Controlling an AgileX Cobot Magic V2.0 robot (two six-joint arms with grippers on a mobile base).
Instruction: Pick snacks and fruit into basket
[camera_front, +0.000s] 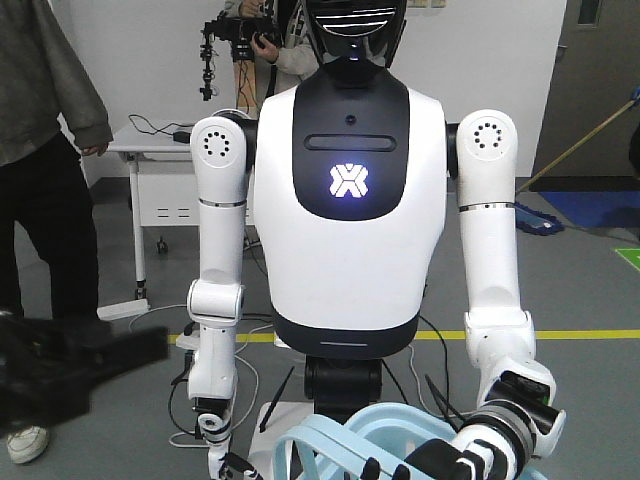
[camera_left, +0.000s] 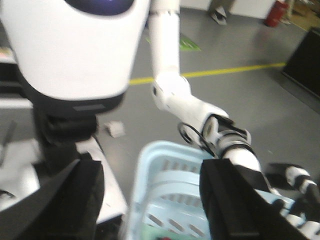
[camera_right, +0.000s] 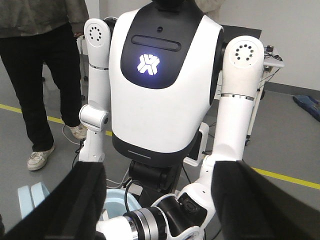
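**Grey-floor bay: hands at the basket**

Grey floor with a yellow line runs behind a white humanoid. The basket sits low in front of it. My left hand is spread and empty over the rim, and my right hand is also spread. No snacks or fruit show clearly. I judge I should find an item first and keep clear of the handles.

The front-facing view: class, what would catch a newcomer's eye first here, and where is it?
First, the white humanoid robot filling the centre, a glowing X emblem on its dark chest panel. Below it, at the bottom edge, lies the light blue basket, with a robot hand over its rim. A person in dark clothes stands at the left edge.
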